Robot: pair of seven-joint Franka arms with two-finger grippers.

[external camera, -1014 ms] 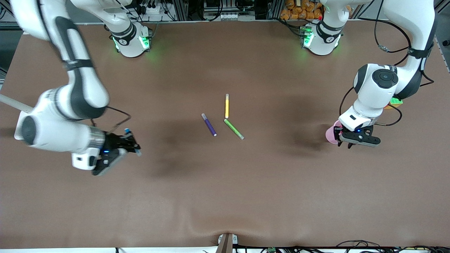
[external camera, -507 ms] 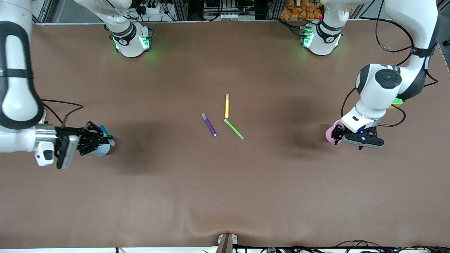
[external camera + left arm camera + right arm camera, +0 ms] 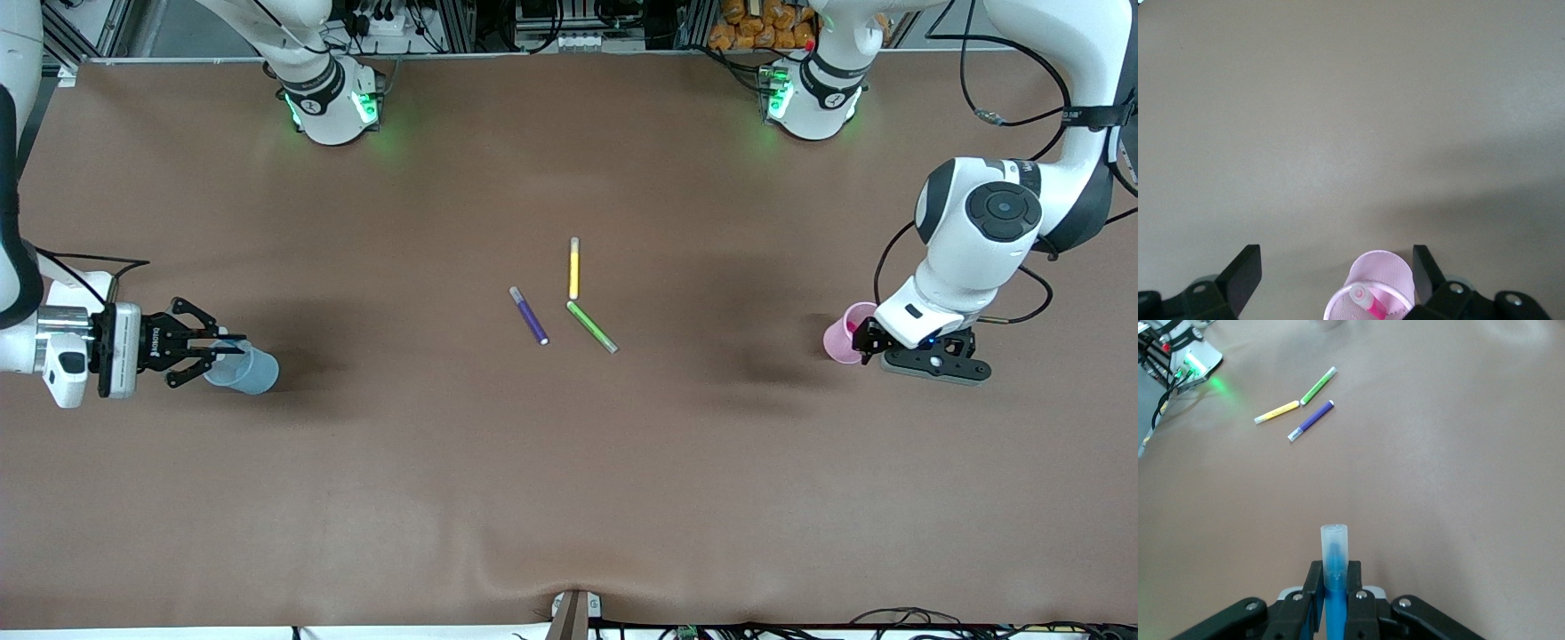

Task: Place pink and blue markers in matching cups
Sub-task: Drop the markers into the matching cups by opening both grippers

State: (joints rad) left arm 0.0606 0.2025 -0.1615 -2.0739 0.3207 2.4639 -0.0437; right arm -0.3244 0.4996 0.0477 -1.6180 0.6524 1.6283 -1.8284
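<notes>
My right gripper [image 3: 212, 352] is shut on the blue marker [image 3: 1335, 553] and holds it over the rim of the light blue cup [image 3: 249, 372], at the right arm's end of the table. The pale pink cup [image 3: 838, 338] stands at the left arm's end. The pink marker [image 3: 1368, 303] stands in the pink cup [image 3: 1381, 270], its grey cap up. My left gripper [image 3: 867, 343] is open and empty, raised above the pink cup, and in the left wrist view [image 3: 1335, 267] its fingers stand wide on either side of the cup.
A purple marker [image 3: 529, 316], a yellow marker [image 3: 574, 268] and a green marker [image 3: 592, 327] lie together at the table's middle. They also show in the right wrist view: purple [image 3: 1311, 420], yellow [image 3: 1277, 412], green [image 3: 1319, 385].
My right arm has swung toward its end of the table, carrying the blue marker to the blue cup. My left gripper has opened wide and risen a little above the pink cup.
</notes>
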